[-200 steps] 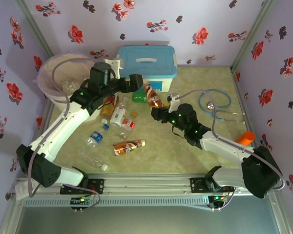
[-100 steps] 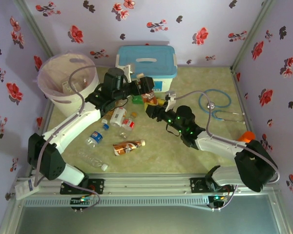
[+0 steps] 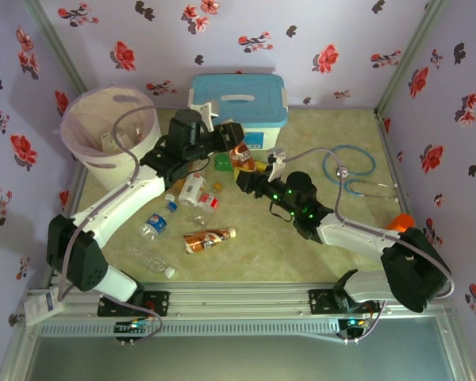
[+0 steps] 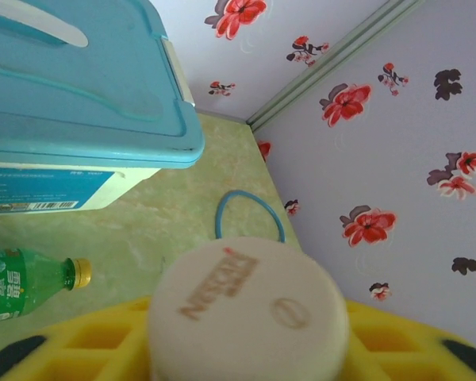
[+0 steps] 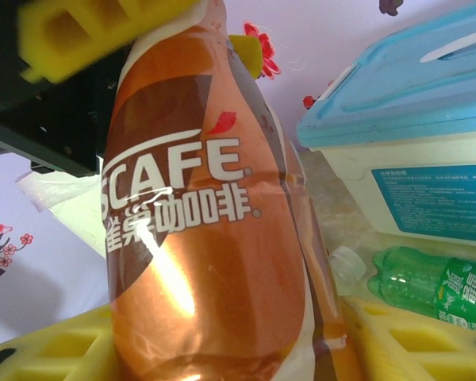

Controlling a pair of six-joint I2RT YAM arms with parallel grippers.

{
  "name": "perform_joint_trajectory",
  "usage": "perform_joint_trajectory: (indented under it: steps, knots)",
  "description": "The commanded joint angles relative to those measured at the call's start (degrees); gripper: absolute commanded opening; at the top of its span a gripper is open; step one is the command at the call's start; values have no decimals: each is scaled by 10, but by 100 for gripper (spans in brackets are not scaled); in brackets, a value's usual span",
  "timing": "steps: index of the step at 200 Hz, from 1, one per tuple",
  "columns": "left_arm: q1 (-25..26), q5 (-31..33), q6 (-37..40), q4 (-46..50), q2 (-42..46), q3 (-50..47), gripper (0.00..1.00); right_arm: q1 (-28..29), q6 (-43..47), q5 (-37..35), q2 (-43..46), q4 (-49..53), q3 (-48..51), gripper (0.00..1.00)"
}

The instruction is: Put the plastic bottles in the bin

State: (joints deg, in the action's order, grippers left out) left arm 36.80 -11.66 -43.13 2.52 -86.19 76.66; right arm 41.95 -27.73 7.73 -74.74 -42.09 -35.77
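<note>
Seemingly left tool (image 4: 246, 345) and right tool (image 5: 222, 349) clamp 1 coffee bottle (image 5: 198, 238).

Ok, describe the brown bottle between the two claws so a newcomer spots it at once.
Find the blue-lidded box at the back wall. Just in front of it, a brown coffee bottle is held in the air, the left claw at its cream cap and the right claw lower down. Its twin lies flat on the table.
</note>
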Motion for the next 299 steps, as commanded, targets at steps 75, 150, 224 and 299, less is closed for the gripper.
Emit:
perform_joint_trajectory:
  steps: [75, 150, 224, 299]
  knots:
    - [-50, -1, 64, 48, -2, 112, 33, -10, -5, -3, 55, 110, -43, 99]
    - [-232, 26, 142, 168, 35, 227, 13, -62, -23, 2, 129, 190, 26, 99]
    - [-419, 37, 155, 215, 54, 197, 0, -68, -14, 7, 150, 245, 20, 99]
    - [-488, -2, 136, 230, -44, 224, 0, -68, -35, 30, 131, 239, 18, 99]
